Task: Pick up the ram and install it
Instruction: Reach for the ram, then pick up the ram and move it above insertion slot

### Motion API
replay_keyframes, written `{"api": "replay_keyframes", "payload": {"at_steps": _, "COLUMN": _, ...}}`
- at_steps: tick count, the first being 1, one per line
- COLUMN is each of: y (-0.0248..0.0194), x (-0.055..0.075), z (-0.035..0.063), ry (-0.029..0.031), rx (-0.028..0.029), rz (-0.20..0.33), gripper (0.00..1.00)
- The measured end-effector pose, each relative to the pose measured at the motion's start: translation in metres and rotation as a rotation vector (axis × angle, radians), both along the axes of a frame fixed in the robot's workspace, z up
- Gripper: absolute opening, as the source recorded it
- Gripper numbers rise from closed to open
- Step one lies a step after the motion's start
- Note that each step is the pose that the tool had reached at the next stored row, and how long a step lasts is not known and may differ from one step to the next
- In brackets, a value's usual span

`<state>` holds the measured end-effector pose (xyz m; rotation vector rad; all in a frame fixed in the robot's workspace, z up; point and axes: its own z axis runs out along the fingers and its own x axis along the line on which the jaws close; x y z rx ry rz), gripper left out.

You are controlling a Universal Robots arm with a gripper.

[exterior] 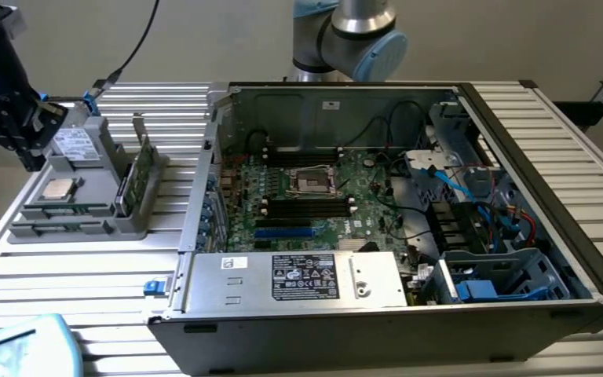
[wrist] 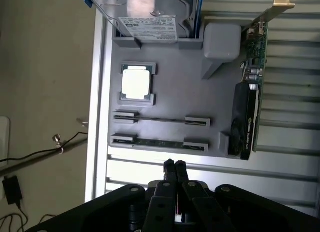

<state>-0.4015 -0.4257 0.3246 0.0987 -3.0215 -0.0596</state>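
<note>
Jaws: I see the gripper (wrist: 174, 165) with its two fingers pressed together and nothing between them.
Ram: the ram (wrist: 159, 142) stands on edge in the grey tray (wrist: 175, 94), between two clips in the row nearest my fingertips but apart from them.
Next row: a second thin strip (wrist: 160, 120) sits in the neighbouring pair of clips.
Writing: the drive (wrist: 150, 22) has a white label whose fine print I cannot read. The power supply (exterior: 296, 279) in the computer case (exterior: 280, 345) carries a black-and-white sticker, also illegible. The graphics card (wrist: 247, 122) shows a small logo on its black shroud.
Processor: the square silver chip (wrist: 136, 82) lies in its pocket between the drive and the clip rows.
Surface: a ribbed metal table (exterior: 82, 275).
Room: a beige floor (wrist: 45, 67) with cables (wrist: 30, 154), and a plain grey wall (exterior: 228, 39).
</note>
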Motion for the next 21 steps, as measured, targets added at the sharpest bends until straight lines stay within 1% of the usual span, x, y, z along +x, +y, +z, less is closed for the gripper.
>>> {"api": "replay_keyframes", "payload": {"at_steps": 2, "y": -0.0014, "x": -0.001, "z": -0.0014, "ry": 0.0008, "rx": 0.0001, "rz": 0.004, "gripper": 0.1}}
{"api": "replay_keyframes", "payload": {"at_steps": 5, "y": -0.0021, "x": -0.0025, "z": -0.004, "ry": 0.001, "rx": -0.001, "rz": 0.008, "gripper": 0.1}}
{"api": "replay_keyframes", "payload": {"at_steps": 6, "y": -0.0021, "x": -0.0032, "z": -0.0049, "ry": 0.0009, "rx": -0.0018, "rz": 0.009, "gripper": 0.1}}
{"api": "replay_keyframes", "payload": {"at_steps": 20, "y": -0.0021, "x": -0.0034, "z": -0.0051, "ry": 0.001, "rx": -0.002, "rz": 0.01, "gripper": 0.1}}
{"api": "replay_keyframes", "payload": {"at_steps": 21, "y": -0.0019, "x": -0.0034, "z": -0.0051, "ry": 0.0001, "rx": -0.002, "rz": 0.01, "gripper": 0.1}}
